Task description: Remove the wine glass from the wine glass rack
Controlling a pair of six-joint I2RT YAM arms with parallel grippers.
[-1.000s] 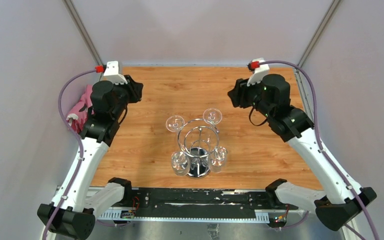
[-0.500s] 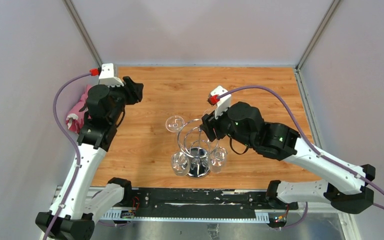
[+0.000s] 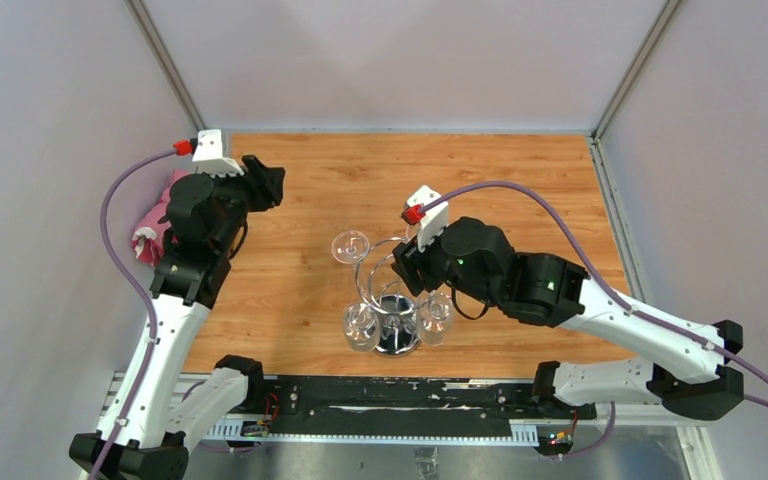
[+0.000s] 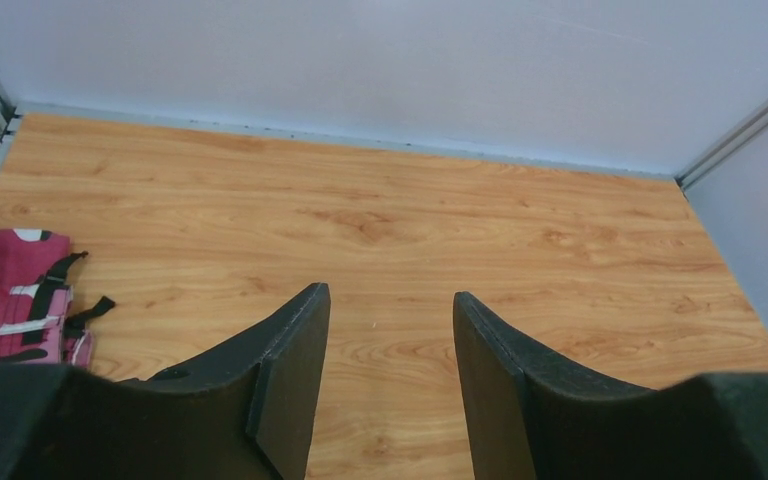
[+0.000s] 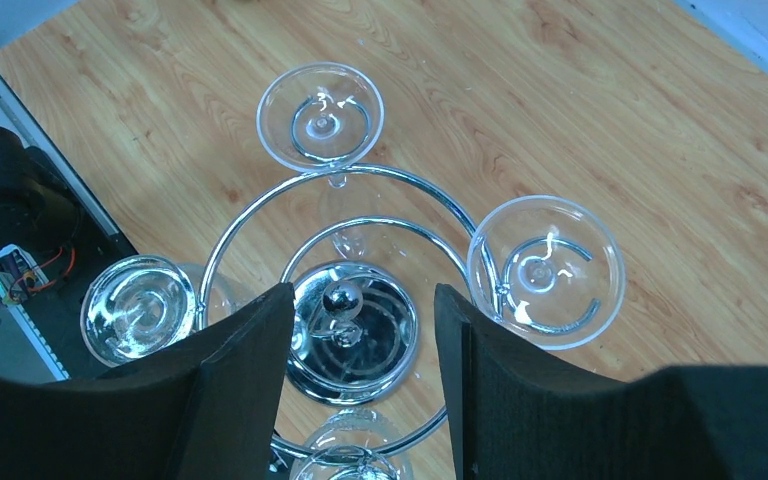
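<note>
The chrome rack [image 3: 397, 336] stands on its round mirror base on the wooden table [image 3: 520, 180], a little toward 6 o'clock from the table's middle in the overhead view. Four glasses hang upside down from the hooks at its top, and none has been taken off. Seen from the right wrist camera, their round feet ring the pole: a glass [image 5: 320, 118] at 12 o'clock, a second [image 5: 545, 270] at 3 o'clock, a third [image 5: 140, 308] at 9 o'clock and a fourth [image 5: 352, 462] at 6 o'clock, cut off by the lower edge. The right gripper [image 5: 360, 295] hangs over the top of the rack and slants down toward the pole, its two fingers apart with nothing clamped between them. Whether it touches the wire cannot be told. In the overhead view it hides the glass at 1 o'clock of the pole. The left gripper [image 4: 390, 300] is well apart from the rack, toward 10 o'clock on the table, raised above the wood and facing the far wall, with its fingers apart and empty. A pink cloth [image 3: 155, 225] lies at the table's 9 o'clock edge, beside the left arm.
</note>
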